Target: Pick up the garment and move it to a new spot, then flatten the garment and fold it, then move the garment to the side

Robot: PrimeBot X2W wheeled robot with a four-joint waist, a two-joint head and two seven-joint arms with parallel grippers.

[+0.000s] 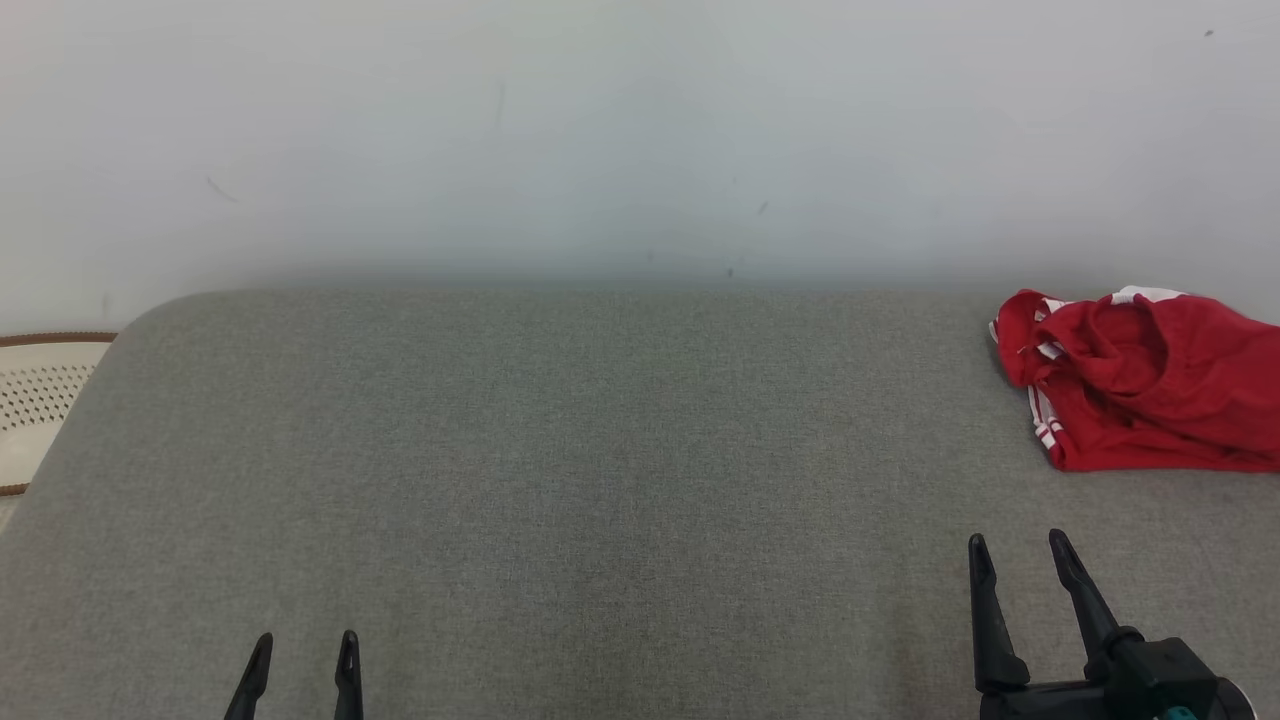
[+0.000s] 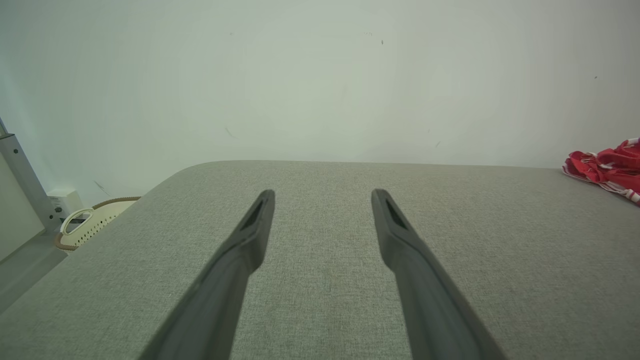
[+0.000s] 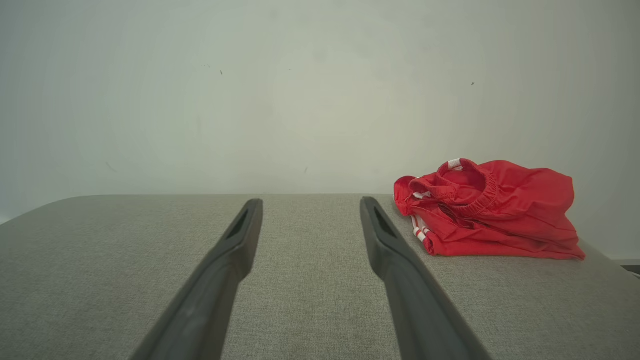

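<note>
The garment (image 1: pixel 1140 385) is a crumpled red piece with white stripes, lying at the far right of the grey fabric surface (image 1: pixel 600 450). It also shows at the right edge of the left wrist view as the garment (image 2: pixel 607 167), and ahead and to the right in the right wrist view as the garment (image 3: pixel 490 210), elastic waistband uppermost. My right gripper (image 1: pixel 1018 548) hovers open over the surface, nearer than the garment and a little to its left, with nothing between its fingers. At the lower left my left gripper (image 1: pixel 307 645) is open and empty, far from the garment.
A pale wall (image 1: pixel 640 130) rises right behind the surface's far edge. A cream perforated basket with a brown rim (image 1: pixel 40 400) stands past the rounded left end of the surface, seen again as the basket (image 2: pixel 90 225) beside a grey metal post (image 2: pixel 22 180).
</note>
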